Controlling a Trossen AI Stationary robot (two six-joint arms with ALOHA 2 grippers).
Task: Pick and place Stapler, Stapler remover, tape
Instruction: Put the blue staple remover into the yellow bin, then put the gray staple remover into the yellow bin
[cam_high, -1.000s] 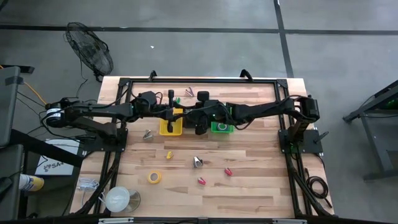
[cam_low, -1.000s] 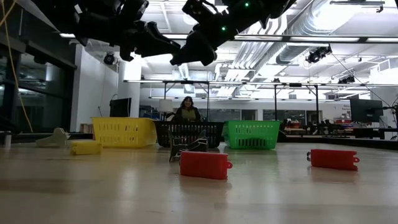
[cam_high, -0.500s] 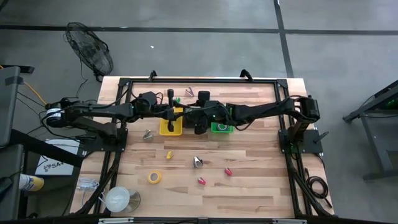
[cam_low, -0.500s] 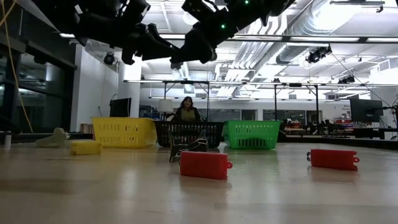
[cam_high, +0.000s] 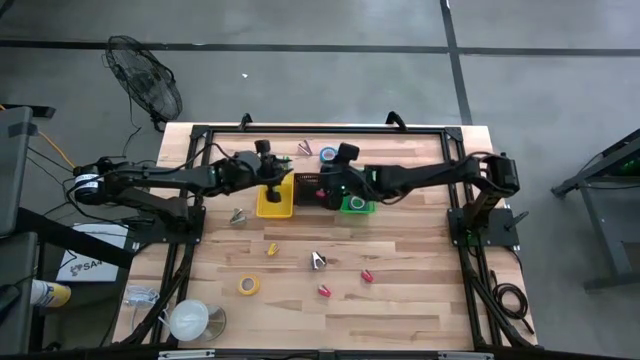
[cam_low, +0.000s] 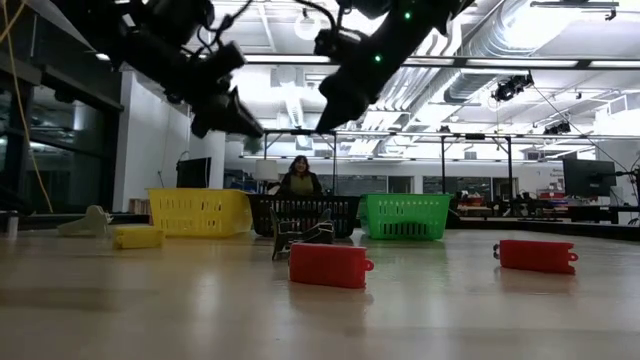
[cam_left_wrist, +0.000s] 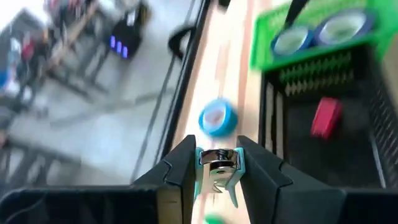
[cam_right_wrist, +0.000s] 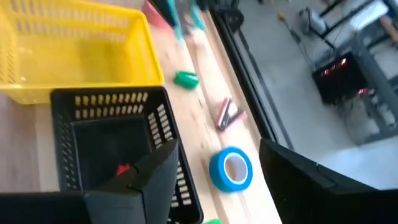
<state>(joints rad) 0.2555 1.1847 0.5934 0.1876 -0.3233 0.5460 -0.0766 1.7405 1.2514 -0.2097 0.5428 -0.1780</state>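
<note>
A small metal stapler remover (cam_left_wrist: 219, 163) sits pinched between the left gripper's (cam_left_wrist: 216, 167) fingers, carried above the far edge of the tabletop (cam_high: 400, 290) near the yellow bin (cam_high: 275, 198). The step in hand looks like carrying this piece to a bin; the next move calls for bringing it over the proper bin and opening the fingers there. Which bin that is, I cannot tell.

The right gripper (cam_right_wrist: 214, 171) hangs over the black bin (cam_right_wrist: 118, 140), its fingers spread wide and empty, likely just after handing the remover to the left gripper; a red stapler (cam_left_wrist: 326, 117) lies in that bin. A blue tape roll (cam_right_wrist: 231, 169) lies on the tabletop just beside the black bin, and two more blue rolls (cam_left_wrist: 317, 35) rest in the green bin (cam_high: 355, 205).

Still loose nearer the front are a yellow tape roll (cam_high: 248, 285), two red staplers (cam_low: 330, 265), and another remover (cam_high: 318, 261).

Motion blur smears both wrist views, and the arms hide most of the bins from above.
</note>
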